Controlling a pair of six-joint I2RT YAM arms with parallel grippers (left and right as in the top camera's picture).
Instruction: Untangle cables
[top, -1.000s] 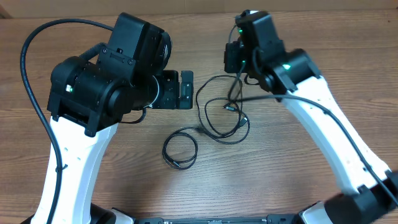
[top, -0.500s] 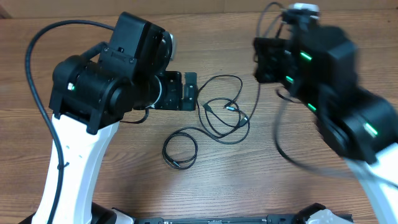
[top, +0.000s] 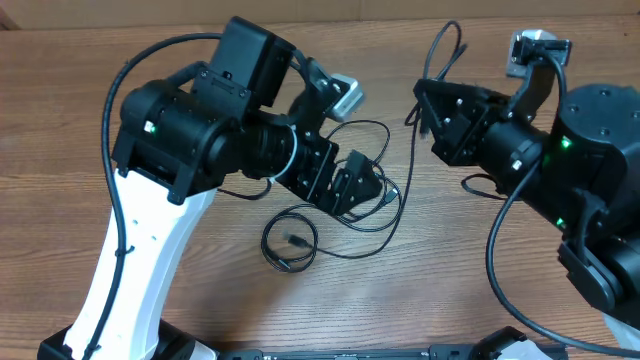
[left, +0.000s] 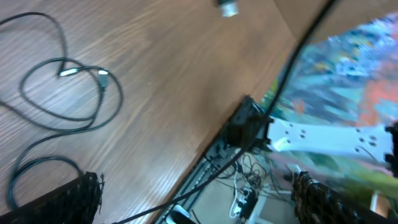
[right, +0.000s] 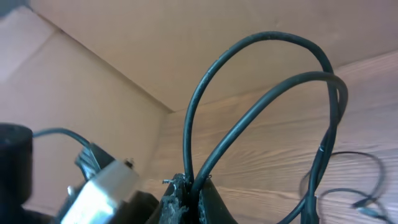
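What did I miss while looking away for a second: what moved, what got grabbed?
The right pincer, shut on a cable, swung right and pulled that cable up off the table. The left pincer, open, moved right, over the tangle. The small coil stayed put.

The overhead camera is looking straight down on the desk (top: 450, 290), while both wrist cameras are high above it and tilted, each sharing the loose cables (left: 101, 76), at upper left and lower right.
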